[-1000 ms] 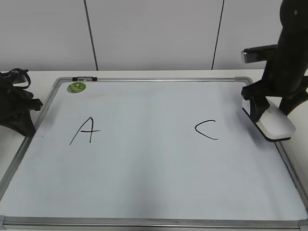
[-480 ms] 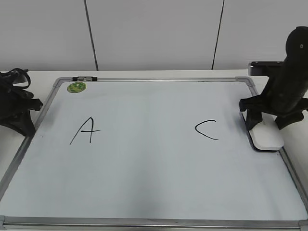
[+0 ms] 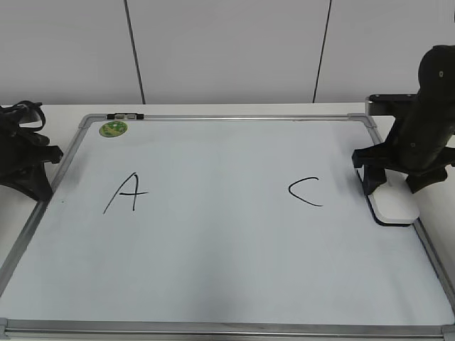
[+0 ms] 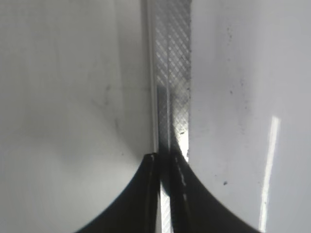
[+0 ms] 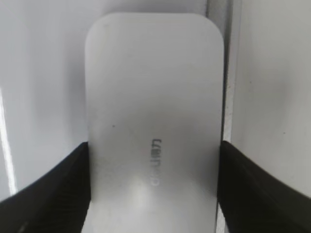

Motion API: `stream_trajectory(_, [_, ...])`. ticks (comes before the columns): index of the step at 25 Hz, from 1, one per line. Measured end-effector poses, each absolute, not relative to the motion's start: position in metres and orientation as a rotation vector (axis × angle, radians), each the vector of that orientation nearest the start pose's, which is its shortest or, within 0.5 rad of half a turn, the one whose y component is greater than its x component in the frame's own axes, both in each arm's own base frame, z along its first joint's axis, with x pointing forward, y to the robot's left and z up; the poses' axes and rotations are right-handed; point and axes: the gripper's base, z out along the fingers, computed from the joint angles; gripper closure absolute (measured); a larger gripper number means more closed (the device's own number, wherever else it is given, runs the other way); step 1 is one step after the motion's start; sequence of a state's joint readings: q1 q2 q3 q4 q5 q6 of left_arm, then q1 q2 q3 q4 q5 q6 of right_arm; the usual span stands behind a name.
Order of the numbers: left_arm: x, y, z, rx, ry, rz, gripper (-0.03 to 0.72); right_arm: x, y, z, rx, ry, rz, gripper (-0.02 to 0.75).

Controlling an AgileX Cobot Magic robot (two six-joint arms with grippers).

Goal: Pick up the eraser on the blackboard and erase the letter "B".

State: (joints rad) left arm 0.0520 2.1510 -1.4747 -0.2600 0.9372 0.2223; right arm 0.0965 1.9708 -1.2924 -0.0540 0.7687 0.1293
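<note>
The eraser, a flat white block, lies on the blackboard by its right frame rail. My right gripper stands over it with one jaw against each long side, shut on it. The right wrist view shows the eraser's white top with grey lettering between the jaws. No letter "B" shows; the board between the black "A" and the black "C" is blank. My left gripper rests off the board's left edge, shut and empty, above the silver frame rail.
A round green sticker and a small dark clip sit at the board's far left corner. The board lies on a white table in front of a pale panelled wall.
My right gripper came down with the eraser, which was tilted and lifted a second ago; the eraser now lies flat on the board at the right rail. The left arm has not moved.
</note>
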Motion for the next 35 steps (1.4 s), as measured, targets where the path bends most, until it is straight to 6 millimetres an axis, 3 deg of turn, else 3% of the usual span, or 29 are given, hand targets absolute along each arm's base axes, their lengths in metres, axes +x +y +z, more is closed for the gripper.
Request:
stream_trajectory(5, [0.414,0.003,0.128,0.031,3.053,-0.314,0.676,0.384,0.034,0.157,-0.004,2.937,-0.030,0.113])
stream_trajectory(10, [0.414,0.003,0.128,0.034,3.051,-0.313,0.648,0.390,0.033,0.169,-0.012,2.951,-0.044,0.101])
stream_trajectory(16, [0.417,0.004,0.131,0.050,3.026,-0.294,0.508,0.402,0.034,0.199,-0.031,2.943,-0.054,0.113])
stream_trajectory(20, [0.428,0.004,0.148,0.068,2.994,-0.295,0.416,0.408,0.034,0.218,-0.052,2.928,-0.058,0.125])
stream_trajectory(23, [0.437,0.004,0.175,0.068,2.946,-0.295,0.342,0.415,0.035,0.242,-0.071,2.908,-0.058,0.136])
stream_trajectory(25, [0.440,0.003,0.204,0.079,2.901,-0.295,0.298,0.418,0.036,0.261,-0.087,2.889,-0.054,0.143])
stream_trajectory(29, [0.435,0.002,0.254,0.073,2.875,-0.306,0.247,0.423,0.042,0.298,-0.134,2.812,0.017,0.143])
stream_trajectory(35, [0.413,0.005,0.309,0.022,2.792,-0.226,0.239,0.398,0.056,0.360,-0.195,2.658,0.070,0.144])
